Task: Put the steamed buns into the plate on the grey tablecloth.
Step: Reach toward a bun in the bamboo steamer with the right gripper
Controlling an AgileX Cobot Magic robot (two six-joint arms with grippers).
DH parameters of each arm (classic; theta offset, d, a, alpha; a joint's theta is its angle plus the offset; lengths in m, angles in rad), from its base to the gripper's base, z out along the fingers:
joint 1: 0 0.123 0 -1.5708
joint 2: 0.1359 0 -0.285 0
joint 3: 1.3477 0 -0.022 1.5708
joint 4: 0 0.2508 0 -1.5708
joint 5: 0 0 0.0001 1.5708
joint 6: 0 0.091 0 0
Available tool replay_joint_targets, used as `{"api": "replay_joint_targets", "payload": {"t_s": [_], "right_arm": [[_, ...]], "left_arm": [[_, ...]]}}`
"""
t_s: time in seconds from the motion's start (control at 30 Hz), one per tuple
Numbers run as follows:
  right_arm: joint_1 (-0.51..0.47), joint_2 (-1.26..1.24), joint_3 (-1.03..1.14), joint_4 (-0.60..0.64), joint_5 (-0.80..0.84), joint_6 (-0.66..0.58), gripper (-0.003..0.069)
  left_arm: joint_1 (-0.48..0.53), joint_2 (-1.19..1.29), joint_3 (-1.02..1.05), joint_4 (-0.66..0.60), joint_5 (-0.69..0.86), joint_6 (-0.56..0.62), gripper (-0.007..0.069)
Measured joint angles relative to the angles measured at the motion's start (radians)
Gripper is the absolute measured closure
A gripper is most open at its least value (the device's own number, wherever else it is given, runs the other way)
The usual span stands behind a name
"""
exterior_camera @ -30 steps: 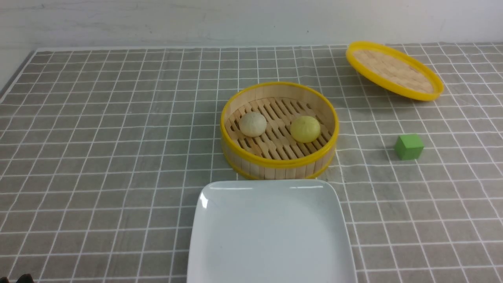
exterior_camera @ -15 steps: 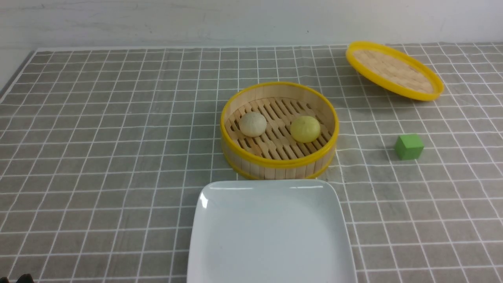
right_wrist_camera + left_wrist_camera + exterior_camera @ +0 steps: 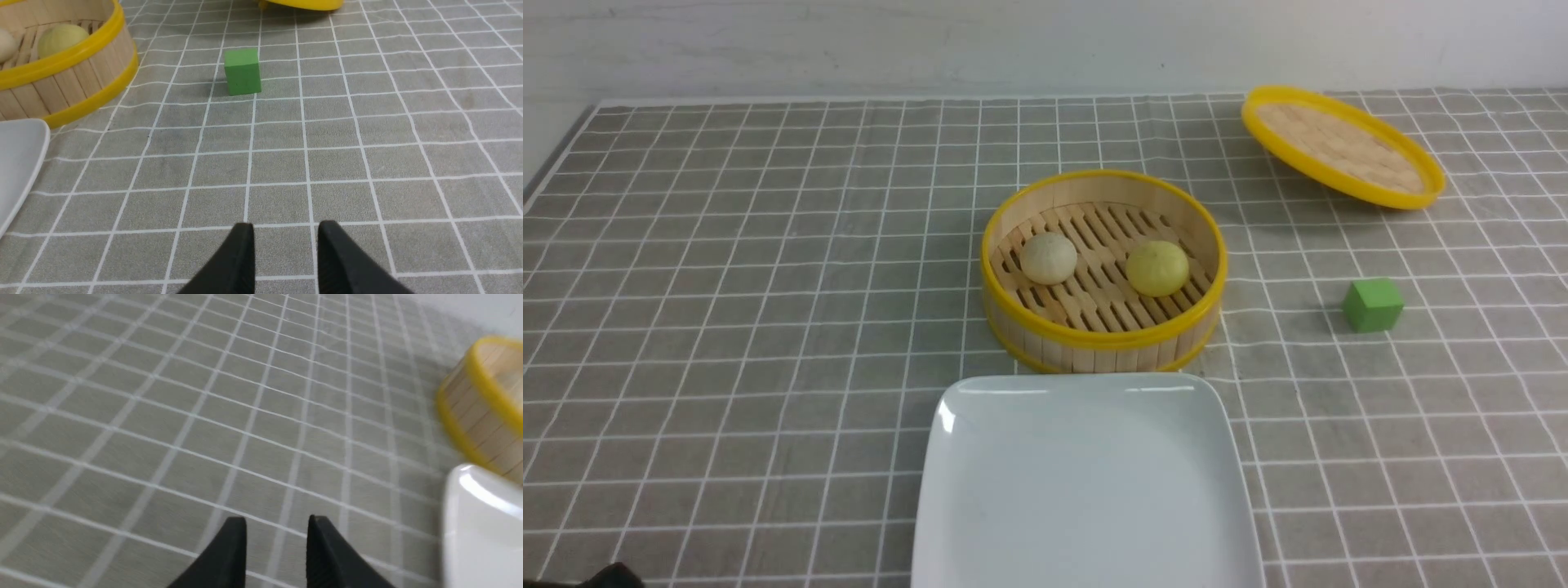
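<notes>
Two steamed buns lie in the round bamboo steamer basket [image 3: 1103, 351]: an off-white bun [image 3: 1048, 258] and a pale yellow bun [image 3: 1156, 268]. The white square plate [image 3: 1086, 490] sits on the grey tablecloth [image 3: 727, 286] just in front of the basket. My left gripper [image 3: 277, 526] is open over bare cloth, left of the plate [image 3: 482, 531] and the basket [image 3: 478, 416], holding nothing. My right gripper [image 3: 286, 232] is open over bare cloth, the basket [image 3: 69, 81] with the yellow bun [image 3: 61, 37] ahead of it to the left. A dark bit of the left arm [image 3: 613, 576] shows at the front view's bottom left.
A green cube [image 3: 1373, 305] stands right of the basket, ahead of my right gripper [image 3: 242, 71]. The yellow-rimmed woven lid [image 3: 1342, 145] lies tilted at the back right. A white wall runs behind the table.
The dark bit of the left arm at the bottom left of the front view has come a little further into view. Buns, basket, plate, cube and lid have not moved.
</notes>
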Motion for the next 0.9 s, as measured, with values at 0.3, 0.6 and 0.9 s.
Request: {"api": "replay_joint_targets", "payload": {"t_s": [0.3,0.6,0.9], "right_arm": [[0.0,0.0,0.008,0.445,-0.11,0.365,0.0419],[0.0,0.0,0.008,0.536,-0.122,0.413,0.0419],[0.0,0.032,-0.172,0.489,-0.249,0.232,0.046]], "left_arm": [[0.0,0.0,0.002,-0.395,0.001,-0.342,0.0384],[0.0,0.0,0.002,-0.248,-0.08,-0.199,0.0431],[0.0,0.012,-0.249,-0.152,0.027,0.017,0.0622]]}}
